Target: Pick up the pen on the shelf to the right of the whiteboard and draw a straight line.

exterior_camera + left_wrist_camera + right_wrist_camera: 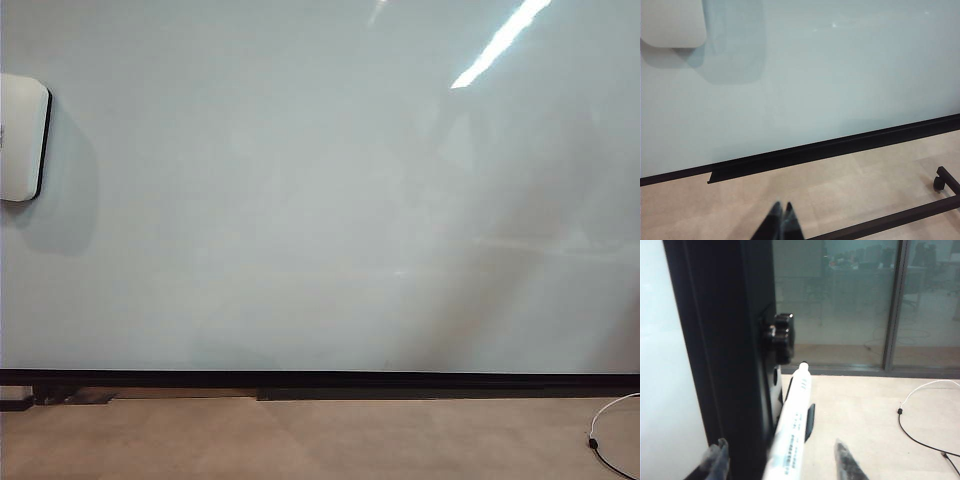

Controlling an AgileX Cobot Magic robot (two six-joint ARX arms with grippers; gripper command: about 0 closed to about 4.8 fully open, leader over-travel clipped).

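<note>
Exterior view: bare whiteboard (320,200); white pad (22,137) at left edge; neither gripper visible.
Left wrist view: left gripper (781,222), fingertips together, empty, low before the board.
Right wrist view: right gripper (780,460), fingers spread around pen (790,430); contact unclear; barrel print unreadable.

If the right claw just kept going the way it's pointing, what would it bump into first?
Most likely the pen, which lies between the open fingers of the right gripper and runs along their line. Just past it sits a black knob on the board's dark frame; depth is hard to judge.
</note>
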